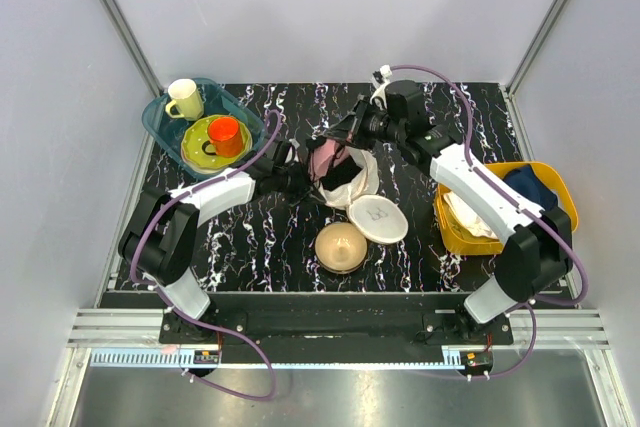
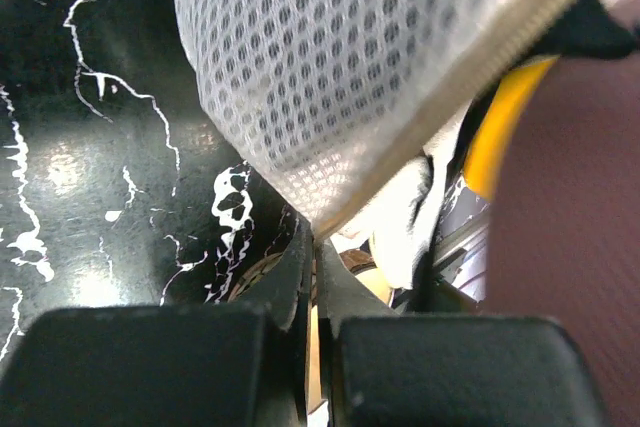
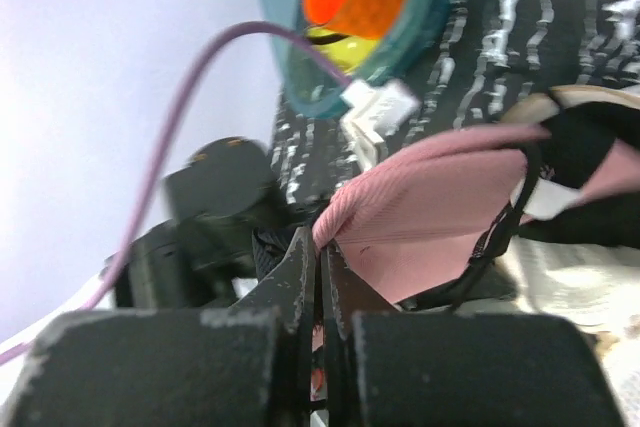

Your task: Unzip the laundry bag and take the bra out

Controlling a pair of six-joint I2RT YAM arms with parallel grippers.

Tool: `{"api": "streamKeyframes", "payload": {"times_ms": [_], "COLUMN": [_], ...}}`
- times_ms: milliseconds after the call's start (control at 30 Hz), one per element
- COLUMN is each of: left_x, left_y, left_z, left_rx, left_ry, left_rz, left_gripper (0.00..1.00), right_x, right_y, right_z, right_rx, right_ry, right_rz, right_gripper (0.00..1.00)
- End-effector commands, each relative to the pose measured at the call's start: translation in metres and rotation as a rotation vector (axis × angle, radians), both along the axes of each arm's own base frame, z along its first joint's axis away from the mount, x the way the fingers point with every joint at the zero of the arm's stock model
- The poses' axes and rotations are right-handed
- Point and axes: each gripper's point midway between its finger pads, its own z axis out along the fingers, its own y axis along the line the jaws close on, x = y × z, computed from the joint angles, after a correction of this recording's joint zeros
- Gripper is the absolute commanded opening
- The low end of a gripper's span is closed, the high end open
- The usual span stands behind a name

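The cream mesh laundry bag (image 1: 362, 175) lies open at the table's middle, its round lid (image 1: 377, 219) flopped toward the front. The pink bra (image 1: 324, 159) sticks up out of the bag's mouth. My right gripper (image 1: 345, 132) is shut on the bra's edge (image 3: 420, 207), just behind the bag. My left gripper (image 1: 296, 179) is shut on the bag's rim (image 2: 330, 209), at the bag's left side; white mesh (image 2: 350, 67) fills its view. The bra's black straps (image 3: 500, 237) hang by the bag's dark inside.
A bronze bowl (image 1: 340, 246) sits just in front of the bag. A teal tray (image 1: 160, 119) at back left holds a cream mug (image 1: 184, 99), a yellow-green plate and an orange cup (image 1: 225, 133). A yellow bin (image 1: 455, 232) with white and dark blue cloths stands at right.
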Motion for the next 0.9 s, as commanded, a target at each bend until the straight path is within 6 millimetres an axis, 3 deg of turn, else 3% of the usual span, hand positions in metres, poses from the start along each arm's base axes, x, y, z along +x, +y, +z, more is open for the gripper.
{"api": "streamKeyframes", "payload": {"times_ms": [0, 100, 300, 467, 567, 700, 867], "left_x": [0.006, 0.005, 0.004, 0.004, 0.004, 0.006, 0.005], "left_y": [0.002, 0.003, 0.003, 0.002, 0.001, 0.002, 0.0], "left_z": [0.012, 0.013, 0.012, 0.018, 0.027, 0.034, 0.034], "left_rx": [0.018, 0.027, 0.022, 0.008, -0.003, 0.005, -0.004], "left_ry": [-0.052, -0.055, -0.054, -0.063, -0.084, -0.097, -0.098], "left_rz": [-0.001, -0.002, -0.005, -0.01, -0.011, -0.013, -0.032], "left_gripper": [0.0, 0.0, 0.0, 0.0, 0.0, 0.0, 0.0], "right_x": [-0.026, -0.033, -0.026, -0.009, 0.002, 0.005, -0.003], "right_y": [0.021, 0.02, 0.002, -0.056, -0.095, -0.135, -0.188], "right_z": [0.073, 0.094, 0.112, 0.137, 0.141, 0.139, 0.156], "right_rx": [0.179, 0.209, 0.171, 0.066, -0.017, -0.086, -0.21], "right_ry": [-0.102, -0.142, -0.217, -0.339, -0.379, -0.397, -0.467], "right_rz": [0.168, 0.192, 0.13, -0.058, -0.167, -0.292, -0.492], "right_gripper": [0.0, 0.0, 0.0, 0.0, 0.0, 0.0, 0.0]}}
